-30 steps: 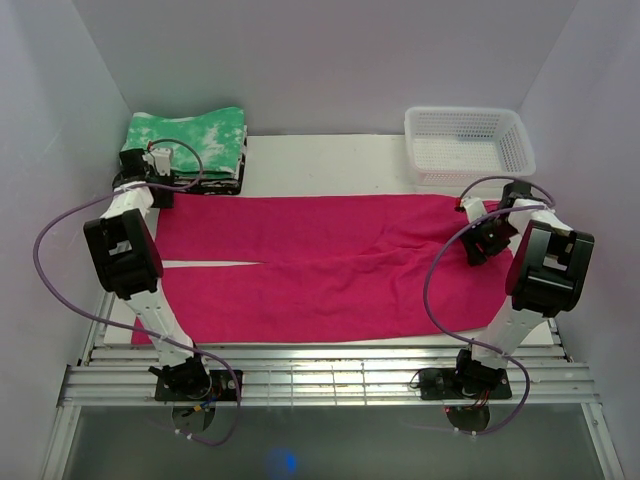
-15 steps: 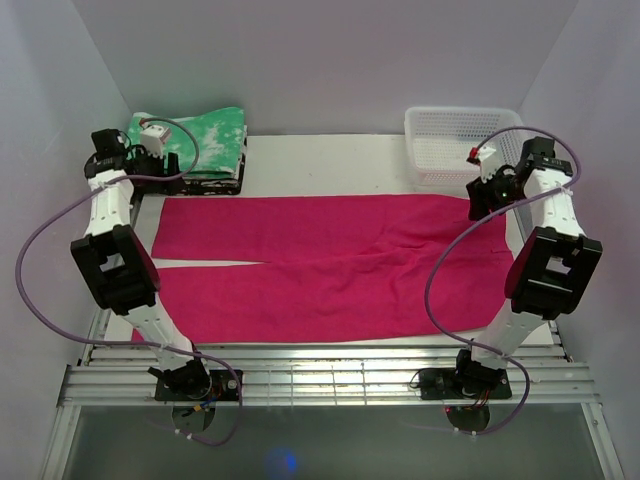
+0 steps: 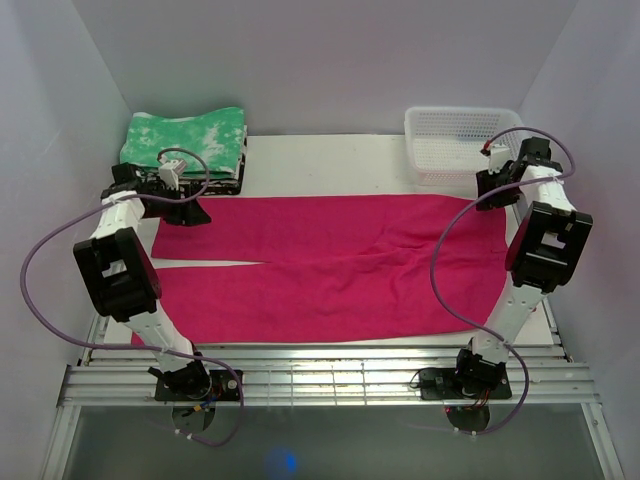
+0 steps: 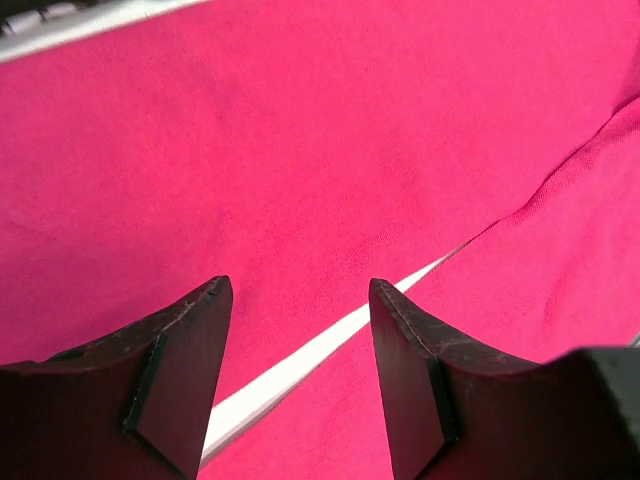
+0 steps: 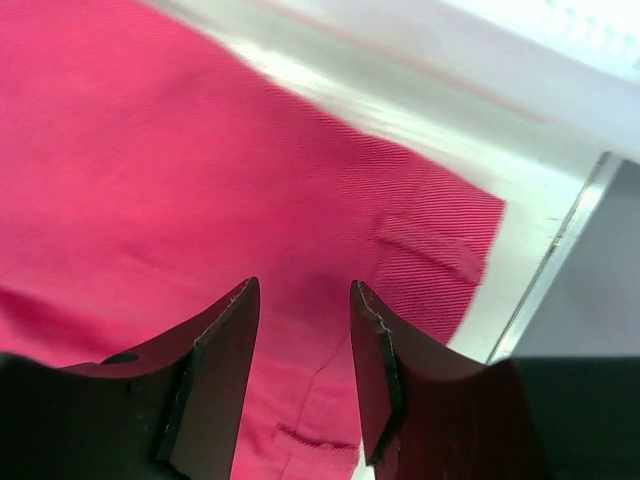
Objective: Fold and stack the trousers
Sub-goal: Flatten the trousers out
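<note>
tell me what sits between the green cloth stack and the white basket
Nothing: only bare white table between the green cloth stack and the white basket, seen in the top external view; the trousers lie nearer.

matt, finely ribbed magenta cloth trousers (image 3: 330, 270) lie on a smooth white tabletop (image 3: 330, 160), near a white plastic basket (image 3: 465, 160) with latticed walls.

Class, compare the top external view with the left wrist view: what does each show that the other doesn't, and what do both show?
Only the top view shows the folded green-and-white cloth and the white basket. Only the wrist view shows the left gripper close up, fingers apart, nothing between them. Both show the magenta trousers lying flat and the strip of white table between their legs.
</note>
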Controlling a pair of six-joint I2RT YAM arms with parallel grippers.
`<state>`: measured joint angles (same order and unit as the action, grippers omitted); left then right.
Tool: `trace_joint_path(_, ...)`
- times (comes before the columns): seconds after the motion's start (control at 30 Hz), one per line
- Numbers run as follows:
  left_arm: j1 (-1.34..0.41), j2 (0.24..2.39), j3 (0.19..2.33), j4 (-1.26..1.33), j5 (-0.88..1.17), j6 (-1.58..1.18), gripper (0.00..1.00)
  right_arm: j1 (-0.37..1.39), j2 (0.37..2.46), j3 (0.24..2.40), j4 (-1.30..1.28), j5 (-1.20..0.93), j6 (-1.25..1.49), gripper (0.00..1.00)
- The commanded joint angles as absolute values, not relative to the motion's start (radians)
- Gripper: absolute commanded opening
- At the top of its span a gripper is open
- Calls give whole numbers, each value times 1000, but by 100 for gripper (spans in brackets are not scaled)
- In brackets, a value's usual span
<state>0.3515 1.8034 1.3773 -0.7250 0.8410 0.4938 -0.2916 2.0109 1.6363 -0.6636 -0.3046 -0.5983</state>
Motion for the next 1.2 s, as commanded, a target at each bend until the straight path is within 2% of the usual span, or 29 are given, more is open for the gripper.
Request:
trace_joint_path(0.0, 351, 1733, 1336, -680, 891, 476, 68, -325, 2040, 1695, -562, -255, -470, 48)
trace_joint_path(0.27, 351, 1784, 1276, -649, 796, 451, 68, -350, 2080, 1561, -529, -173, -459, 39)
trace_joint_path(0.47, 351, 1850, 1270, -647, 732, 446, 67, -364, 2033, 1445, -486, -192, -528, 22)
trace_joint_path(0.53, 351, 1868, 1279, -646, 718, 445, 66, -364, 2037, 1433, -497, -215, -532, 20)
trace_joint_path(0.67, 351, 1868, 1321, -672, 767, 463, 69, -394, 1953, 1376, -427, -369, -511, 29)
trace_joint_path(0.7, 351, 1859, 1334, -690, 805, 468, 70, -417, 1933, 1368, -405, -395, -473, 34)
trace_joint_path(0.87, 351, 1833, 1400, -710, 851, 462, 73, -486, 1876, 1405, -296, -523, -338, 50)
trace_joint_path(0.9, 351, 1830, 1404, -710, 853, 460, 73, -494, 1878, 1413, -273, -526, -322, 56)
trace_joint_path(1.0, 354, 1813, 1413, -689, 856, 437, 74, -495, 1894, 1430, -221, -534, -288, 59)
trace_joint_path(1.17, 379, 1796, 1442, -646, 842, 387, 76, -495, 2002, 1537, -238, -551, -308, 57)
